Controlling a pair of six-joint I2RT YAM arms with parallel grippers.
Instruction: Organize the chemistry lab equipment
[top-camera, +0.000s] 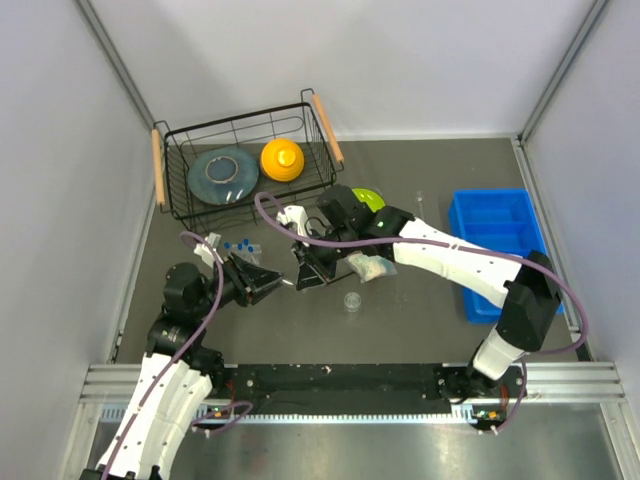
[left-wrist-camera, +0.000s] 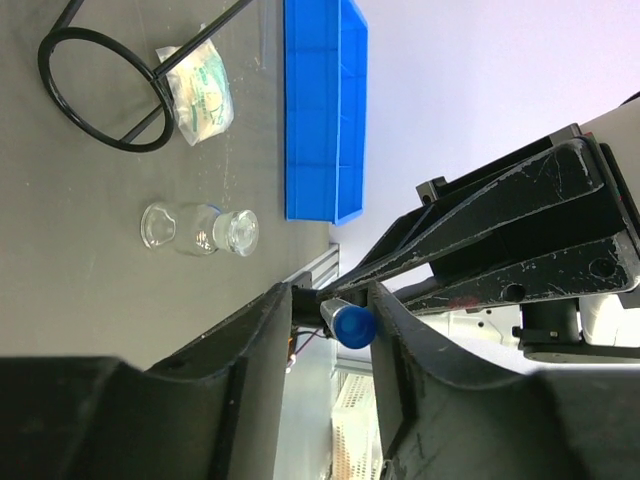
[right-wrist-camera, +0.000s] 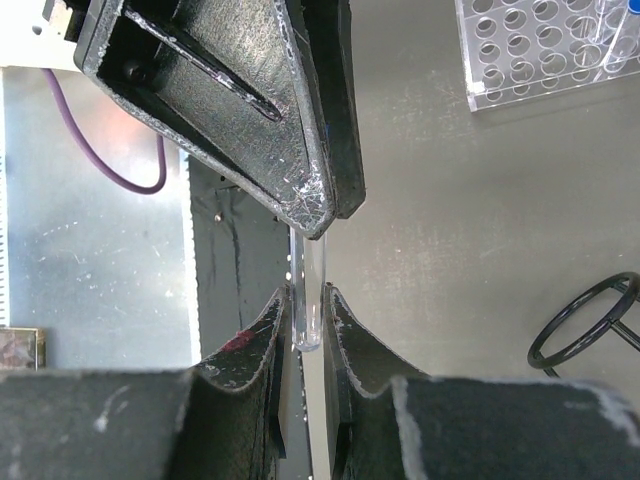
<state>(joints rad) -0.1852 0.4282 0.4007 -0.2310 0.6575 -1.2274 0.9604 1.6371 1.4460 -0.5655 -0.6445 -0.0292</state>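
A clear blue-capped test tube (top-camera: 288, 283) hangs level above the table between my two grippers. My right gripper (top-camera: 305, 278) is shut on its clear rounded end (right-wrist-camera: 306, 325). My left gripper (left-wrist-camera: 335, 300) stands open around the blue cap (left-wrist-camera: 352, 326), which touches one finger while a gap shows on the other side. The clear tube rack (right-wrist-camera: 540, 50) with more blue-capped tubes (top-camera: 240, 243) stands behind my left gripper. The black wire ring stand (left-wrist-camera: 100, 90), the crinkly packet (top-camera: 368, 266) and the small round dish (top-camera: 352, 300) lie near the right arm.
A blue bin (top-camera: 500, 240) sits at the right. A black wire basket (top-camera: 320, 150) at the back holds a grey plate (top-camera: 222, 175) and an orange bowl (top-camera: 282, 158). A lime-green plate (top-camera: 370, 197) shows behind the right arm.
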